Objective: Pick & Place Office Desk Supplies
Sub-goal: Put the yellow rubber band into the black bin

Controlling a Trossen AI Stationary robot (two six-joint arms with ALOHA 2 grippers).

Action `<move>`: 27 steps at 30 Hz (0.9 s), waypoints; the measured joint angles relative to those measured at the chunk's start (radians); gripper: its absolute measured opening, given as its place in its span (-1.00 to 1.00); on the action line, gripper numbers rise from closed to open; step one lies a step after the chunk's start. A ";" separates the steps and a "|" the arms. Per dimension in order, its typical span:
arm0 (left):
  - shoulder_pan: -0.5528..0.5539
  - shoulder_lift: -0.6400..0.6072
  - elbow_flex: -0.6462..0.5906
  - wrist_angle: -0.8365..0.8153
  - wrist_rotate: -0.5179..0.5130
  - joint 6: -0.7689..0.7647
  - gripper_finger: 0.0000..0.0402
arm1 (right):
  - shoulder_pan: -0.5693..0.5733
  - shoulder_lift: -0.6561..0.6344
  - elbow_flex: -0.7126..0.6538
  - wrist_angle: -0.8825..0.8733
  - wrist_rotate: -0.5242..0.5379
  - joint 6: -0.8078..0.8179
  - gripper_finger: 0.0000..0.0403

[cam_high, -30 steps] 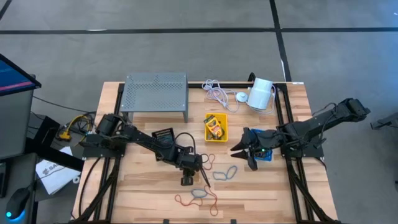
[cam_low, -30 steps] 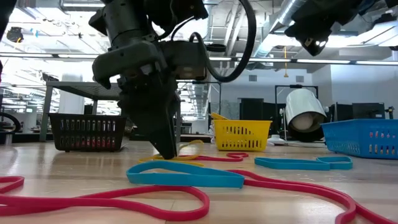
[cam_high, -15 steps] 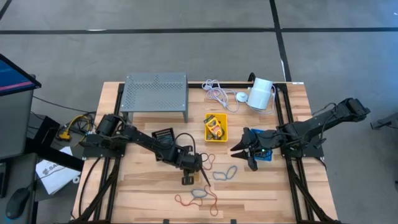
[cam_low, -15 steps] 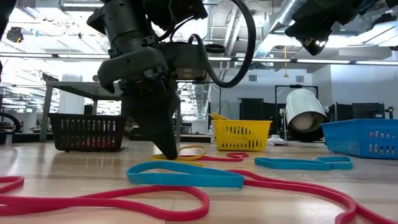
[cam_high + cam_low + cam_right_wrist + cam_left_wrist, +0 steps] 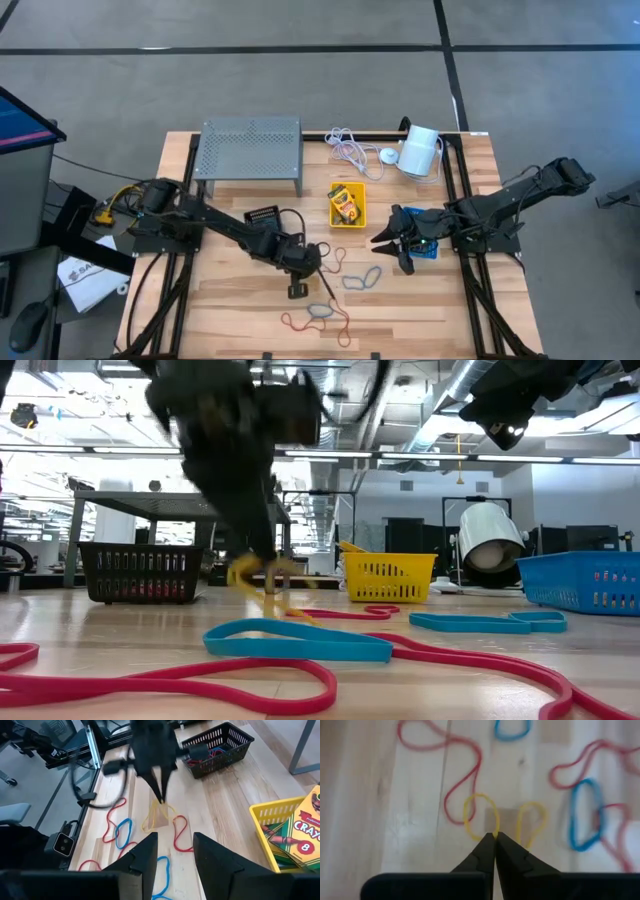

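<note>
Since a second earlier, the left gripper (image 5: 495, 836) had snapped shut on the yellow band (image 5: 481, 815) and started to lift; in the low view its fingers had been planted on the table around the band, and now the arm was a blur with the band (image 5: 262, 582) dangling off the wood. From the wrist view the fingers met tip to tip, pinching the band at its middle so that two loops fanned out beyond them. The high view put the gripper (image 5: 322, 265) mid-table, just in front of the black bin (image 5: 262, 218).

The right gripper (image 5: 172, 851) hung part-open and empty above the table by the blue bin (image 5: 428, 246), its fingers clearly apart in its own wrist view, waiting.

The step in hand looked like the pick of one band, with the grasp just made and the carry beginning. The black bin (image 5: 214, 742) already held what seemed to be red and blue bands, though they were too small to be sure, so it was likely the target. The next move called for enough height to clear the bin's rim, a short sweep back over it, and a release with the band hanging inside the walls.

Other bands, red (image 5: 160, 682) and blue (image 5: 297, 641), lay loose on the table (image 5: 400, 310); the yellow bin (image 5: 347, 204) held crayon boxes (image 5: 306, 837).
</note>
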 joint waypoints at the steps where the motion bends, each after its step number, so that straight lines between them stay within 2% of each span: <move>1: -0.002 -0.018 0.000 0.001 0.000 -0.001 -0.99 | 0.000 0.000 0.000 -0.001 0.000 0.000 -0.40; 8: -0.012 -0.169 0.002 -0.035 -0.020 0.001 -1.00 | 0.000 0.000 0.000 -0.001 0.000 0.000 -0.40; 16: -0.012 -0.328 0.002 -0.133 -0.113 0.001 -1.00 | 0.000 0.000 0.000 -0.013 0.000 0.000 -0.40; 27: -0.012 -0.488 0.002 -0.384 -0.221 -0.018 -1.00 | 0.000 0.000 0.000 -0.039 0.000 0.000 -0.40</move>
